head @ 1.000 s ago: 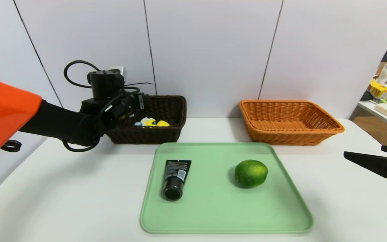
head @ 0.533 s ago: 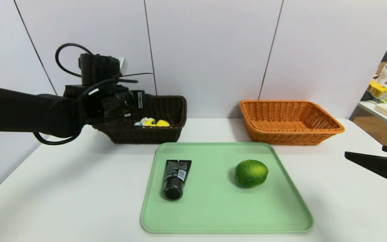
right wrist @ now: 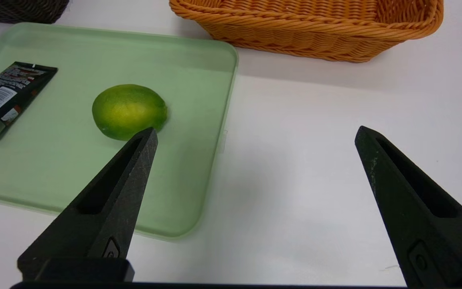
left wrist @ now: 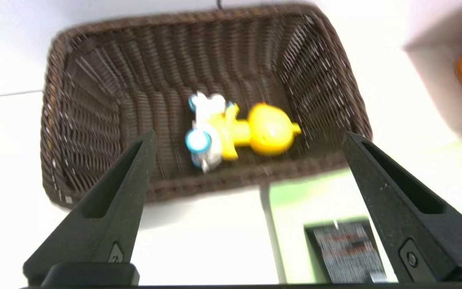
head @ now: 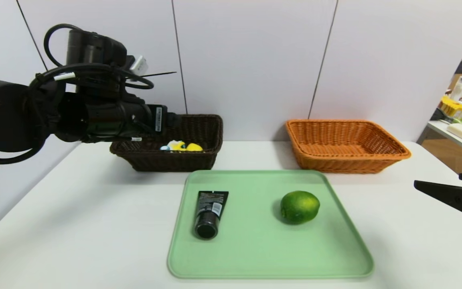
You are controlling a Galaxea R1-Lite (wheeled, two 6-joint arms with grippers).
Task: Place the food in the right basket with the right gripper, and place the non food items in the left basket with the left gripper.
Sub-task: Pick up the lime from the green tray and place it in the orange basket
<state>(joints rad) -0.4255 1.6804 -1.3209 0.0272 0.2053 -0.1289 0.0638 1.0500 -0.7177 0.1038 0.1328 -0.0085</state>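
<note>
Left gripper [left wrist: 247,136] spread, empty, above left basket [head: 205,158]
Duck toy [left wrist: 239,130] inside; tube [head: 209,212], lime [head: 300,206] on tray [head: 255,257]; right gripper [right wrist: 255,134] spread, empty

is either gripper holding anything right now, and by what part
Nothing is held. The left gripper hangs open above the left basket, where the duck toy lies free. The right gripper is open and empty beside the tray.
</note>
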